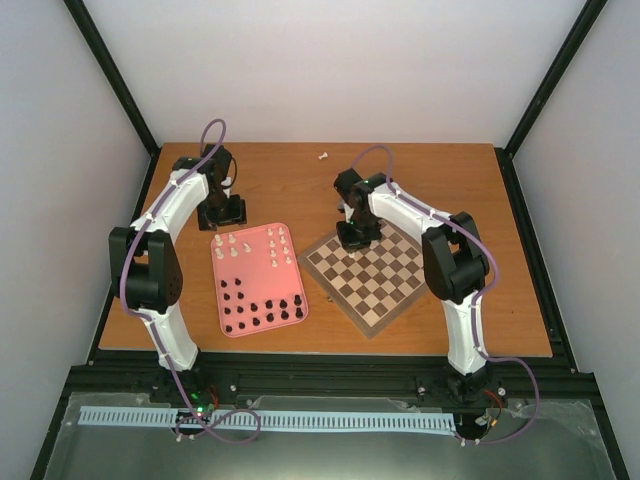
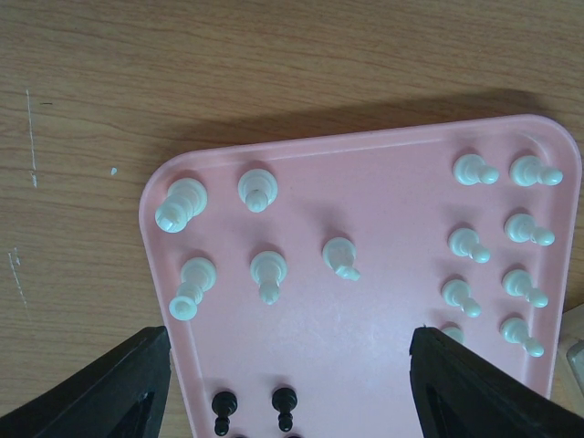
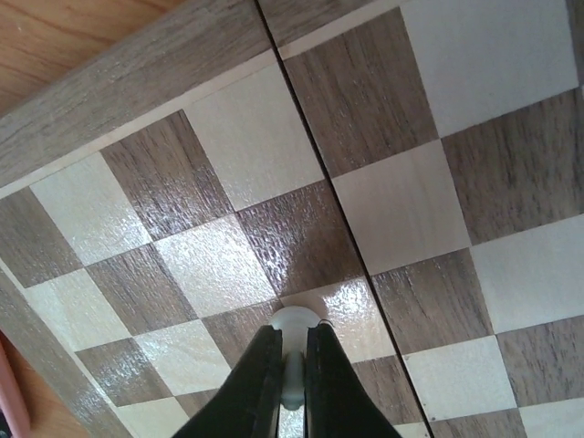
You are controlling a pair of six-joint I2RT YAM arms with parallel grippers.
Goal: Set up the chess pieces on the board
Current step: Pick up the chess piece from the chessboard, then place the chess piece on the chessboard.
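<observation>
Barely begun: the right gripper [image 3: 292,365] pinches one cream piece [image 3: 294,321] over the board's [image 1: 385,290] far-left squares, which otherwise look bare, while the left gripper's [image 2: 290,365] jaws hang wide above the pink tray [image 1: 255,275] holding nearly all the chess pieces [image 1: 283,305].

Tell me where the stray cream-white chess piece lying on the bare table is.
Top view: the small cream-white chess piece lies alone on the wooden table near its far edge, beyond the pink tray and the checkered wooden board.
</observation>
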